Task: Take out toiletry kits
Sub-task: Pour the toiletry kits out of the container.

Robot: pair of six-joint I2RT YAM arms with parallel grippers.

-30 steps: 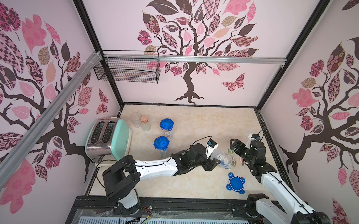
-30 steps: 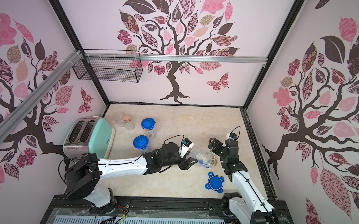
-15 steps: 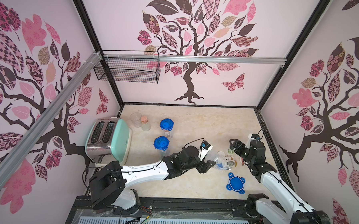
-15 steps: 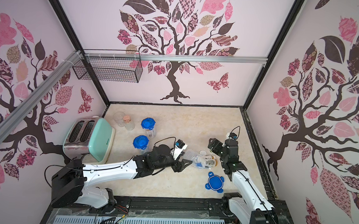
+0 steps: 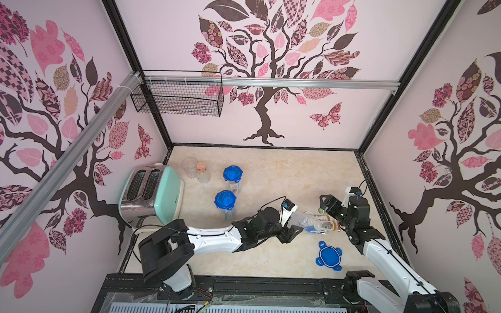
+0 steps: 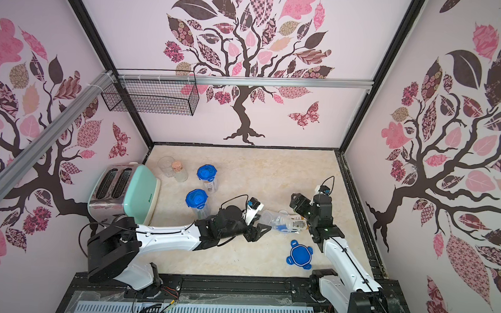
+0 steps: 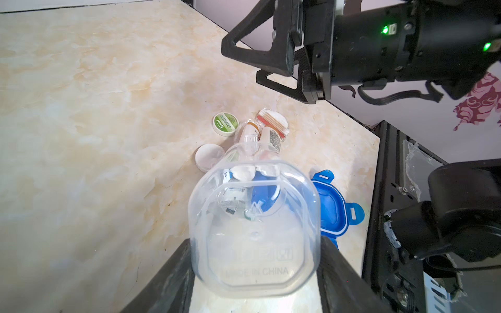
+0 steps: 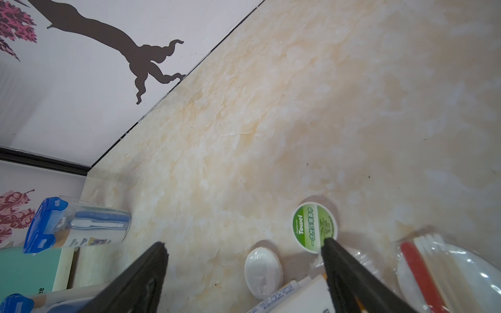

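Observation:
My left gripper (image 5: 294,224) (image 6: 259,224) (image 7: 256,244) is shut on the base of a clear canister (image 5: 307,222) (image 7: 254,216), which lies tipped on its side with its open mouth toward the right arm. A blue toothbrush (image 7: 264,195) and a small tube are still inside it. Toiletry kit items lie on the table at the mouth: a green-topped round tub (image 7: 225,124) (image 8: 314,227), a white wrapped oval (image 7: 208,160) (image 8: 263,273), white bottles with yellow caps (image 7: 250,130) and a clear-wrapped packet (image 7: 273,122) (image 8: 433,273). My right gripper (image 5: 327,204) (image 8: 245,244) hangs open above these items, holding nothing.
The canister's blue clip lid (image 5: 328,255) lies near the front right. Two closed canisters with blue lids (image 5: 233,174) (image 5: 225,199) stand mid-left, holding more items. A mint toaster (image 5: 152,193), a clear cup (image 5: 189,166) and a cork-stoppered jar (image 5: 202,172) stand at the left.
My left gripper drew the tipped canister a little to the left, then came partly back to the right. The right arm has hardly moved.

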